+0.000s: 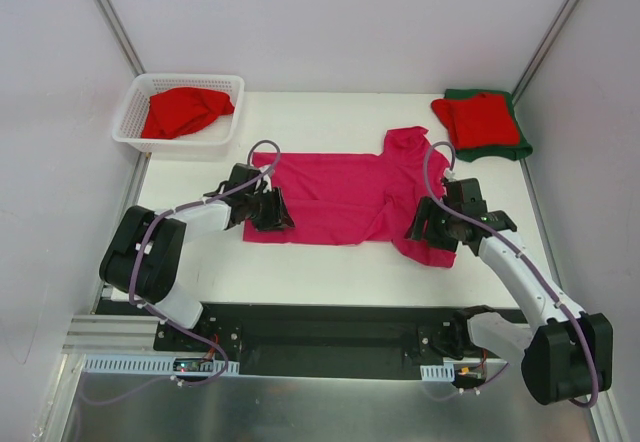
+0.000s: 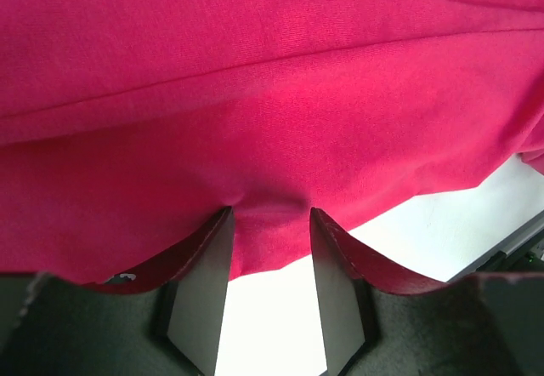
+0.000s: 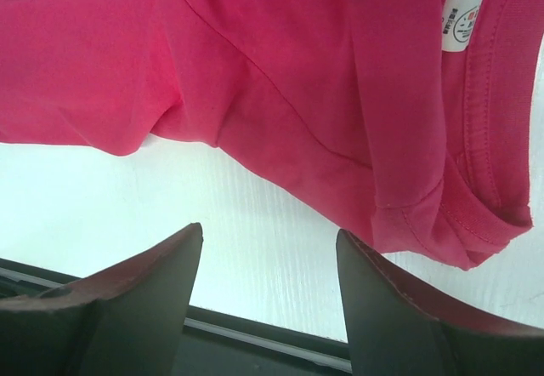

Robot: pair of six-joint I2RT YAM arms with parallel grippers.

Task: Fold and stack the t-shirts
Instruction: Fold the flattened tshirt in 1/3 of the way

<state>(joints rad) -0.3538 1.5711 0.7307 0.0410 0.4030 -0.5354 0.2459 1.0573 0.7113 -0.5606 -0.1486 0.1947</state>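
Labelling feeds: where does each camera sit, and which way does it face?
Top: above and behind, looking down on the table; left arm and right arm show.
Left wrist faces the edge of the pink shirt; left fingers straddle it.
Right wrist faces the shirt's collar label; right fingers hang open.
Shared: the pink shirt.

I can read nothing from here: the only print is tiny lettering and a round mark on the white tag (image 3: 463, 19) at the collar of the magenta t-shirt (image 3: 280, 78), all too blurred.

Bright, even light; soft shadows.
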